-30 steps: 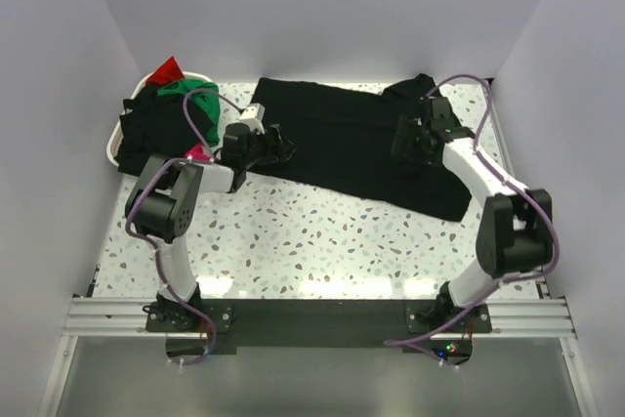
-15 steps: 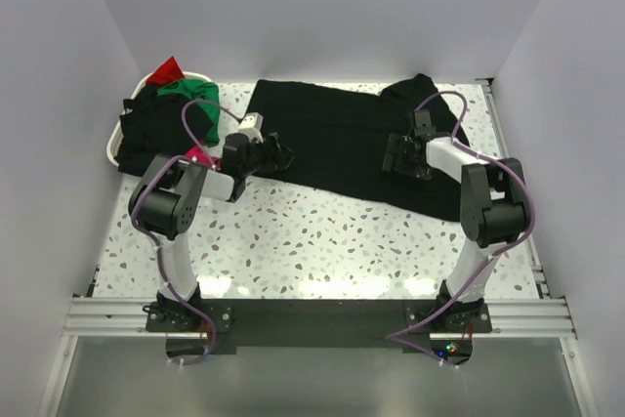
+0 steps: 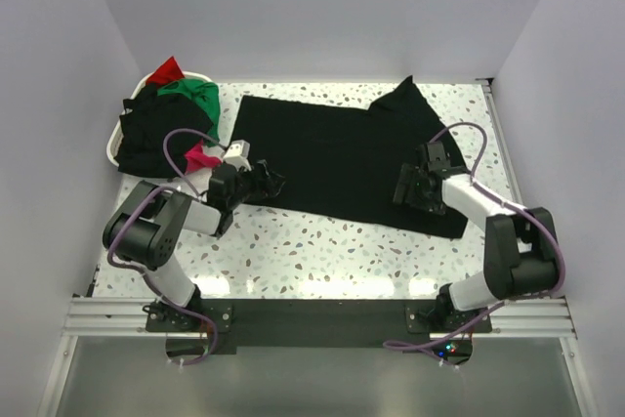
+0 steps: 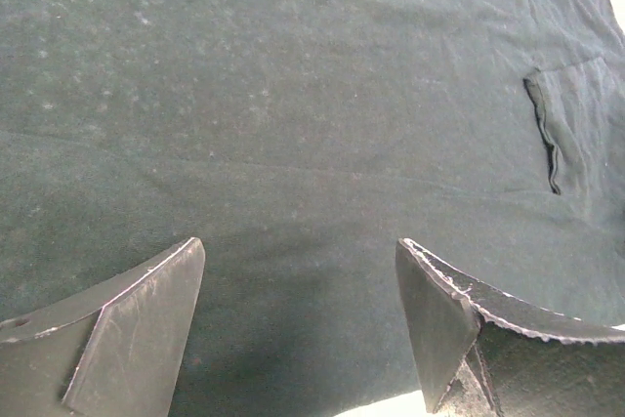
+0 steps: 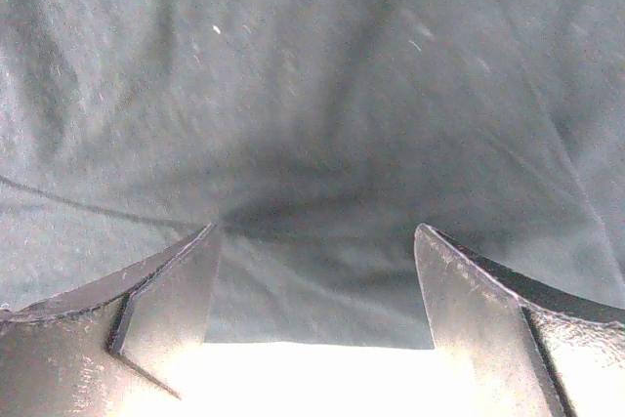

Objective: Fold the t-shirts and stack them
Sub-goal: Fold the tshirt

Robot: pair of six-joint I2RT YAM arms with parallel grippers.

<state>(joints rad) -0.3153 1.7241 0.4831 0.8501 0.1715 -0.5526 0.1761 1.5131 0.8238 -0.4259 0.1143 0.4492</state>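
Note:
A black t-shirt [image 3: 342,153] lies spread flat across the far half of the table. My left gripper [image 3: 269,184] hovers open over its near left corner; the left wrist view shows dark cloth [image 4: 293,124] under wide-apart fingers [image 4: 146,319] and a sliver of table at the hem. My right gripper [image 3: 408,187] stands open over the shirt's near right edge; in the right wrist view the cloth's hem [image 5: 322,310] lies between the fingers [image 5: 469,310] with bright table below. Nothing is gripped. More t-shirts [image 3: 161,124], black, green, red and pink, are heaped at the far left.
A white basket [image 3: 114,146] at the far left holds the heap of clothes, some spilling over its rim. White walls close in the table on three sides. Purple cables loop above both arms. The speckled tabletop [image 3: 332,251] lies between shirt and arm bases.
Both grippers have drawn back toward the near edge of the shirt, still open. The shirt has shifted and its left side now lies flatter and squarer.

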